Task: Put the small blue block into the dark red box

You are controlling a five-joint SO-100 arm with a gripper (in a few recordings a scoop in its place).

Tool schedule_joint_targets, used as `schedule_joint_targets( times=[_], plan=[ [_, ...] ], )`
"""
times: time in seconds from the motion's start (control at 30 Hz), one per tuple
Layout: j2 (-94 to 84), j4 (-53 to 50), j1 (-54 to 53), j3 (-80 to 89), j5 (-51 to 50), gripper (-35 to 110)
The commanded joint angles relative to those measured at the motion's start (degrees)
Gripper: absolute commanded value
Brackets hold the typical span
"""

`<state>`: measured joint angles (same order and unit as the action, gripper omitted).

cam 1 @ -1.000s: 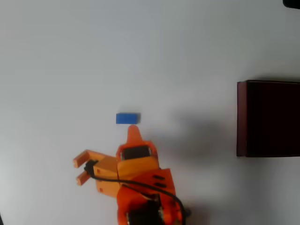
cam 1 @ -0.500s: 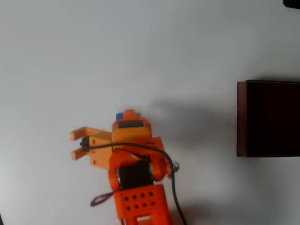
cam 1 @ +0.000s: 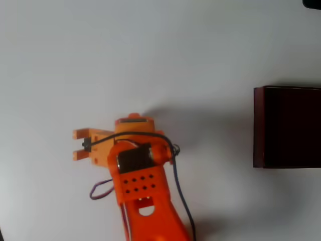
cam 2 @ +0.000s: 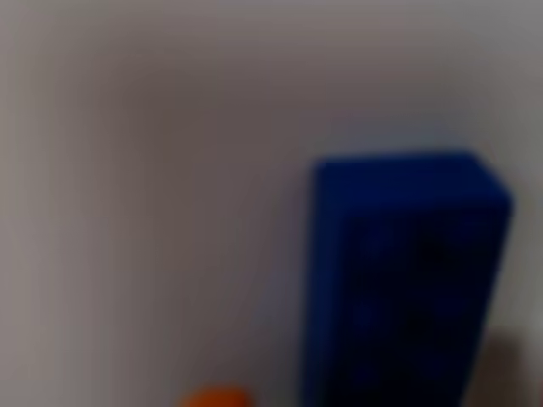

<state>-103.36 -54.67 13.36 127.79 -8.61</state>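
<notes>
In the wrist view the small blue block [cam 2: 399, 280] looms large and blurred on the white table, very close to the camera, right of centre. An orange fingertip [cam 2: 212, 397] peeks in at the bottom edge, left of the block and apart from it. From overhead, the orange arm's wrist covers the spot where the block lay, so the block is hidden there. My gripper [cam 1: 104, 131] is open, with the wrist camera's mount sticking out to the left. The dark red box [cam 1: 258, 125] stands at the right edge, far from the gripper.
The white table [cam 1: 150, 50] stretches bare between the arm and the box. A dark object [cam 1: 312, 3] sits in the top right corner. A black cable and a purple wire [cam 1: 100, 191] hang off the arm.
The arm has reached further up the overhead picture and now covers the blue block, which showed a second ago. The wrist camera's mount stays sticking out to the left.
</notes>
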Motion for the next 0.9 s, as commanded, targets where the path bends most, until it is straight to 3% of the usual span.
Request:
schedule_joint_targets(
  times=[0.0, 0.37, 0.87],
  plan=[
    [0.97, 0.09, 1.49, -3.6, -0.53, 17],
    [7.38, -1.05, 1.14, -8.0, -1.58, 16],
    [9.14, -6.59, -0.09, -12.83, -2.72, 3]
  ],
)
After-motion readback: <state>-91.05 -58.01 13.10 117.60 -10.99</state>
